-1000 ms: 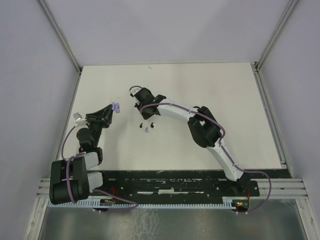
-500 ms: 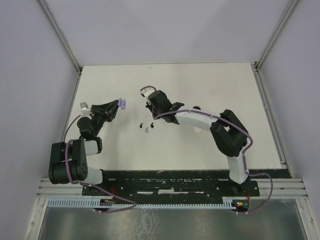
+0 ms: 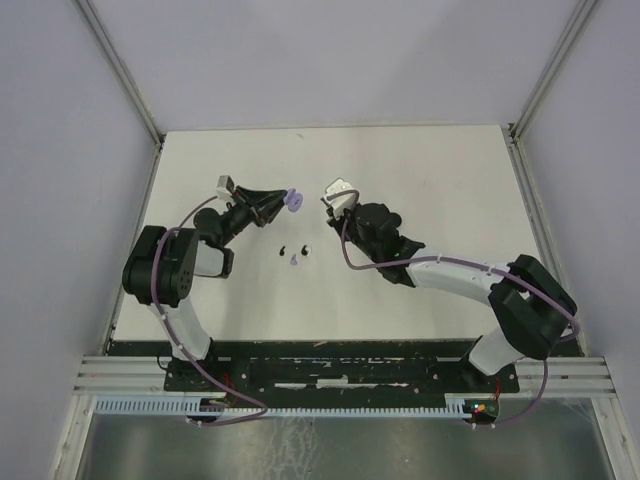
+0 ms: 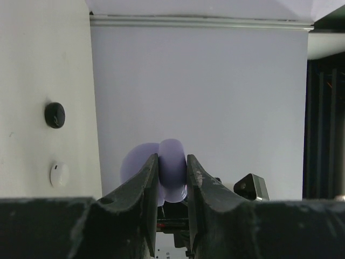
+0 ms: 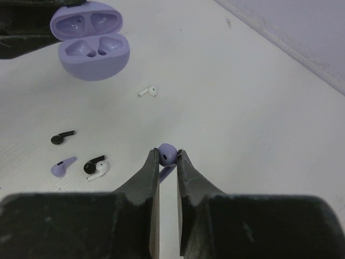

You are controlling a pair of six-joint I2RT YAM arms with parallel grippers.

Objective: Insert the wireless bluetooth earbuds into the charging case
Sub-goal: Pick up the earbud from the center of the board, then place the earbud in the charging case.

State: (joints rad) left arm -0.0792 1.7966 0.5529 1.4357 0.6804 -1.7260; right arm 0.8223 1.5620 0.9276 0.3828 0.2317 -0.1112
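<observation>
Lilac earbud (image 5: 166, 154) pinched by right claw (image 5: 167, 157); open lilac charging case (image 5: 90, 46) clamped in left claw (image 4: 172, 164). Line up with empty socket (image 5: 77, 49), lower gently.

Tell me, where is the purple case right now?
In the top view the open lilac case sits pinched in the left end effector, left of centre, beyond the loose earbuds on the table.
</observation>
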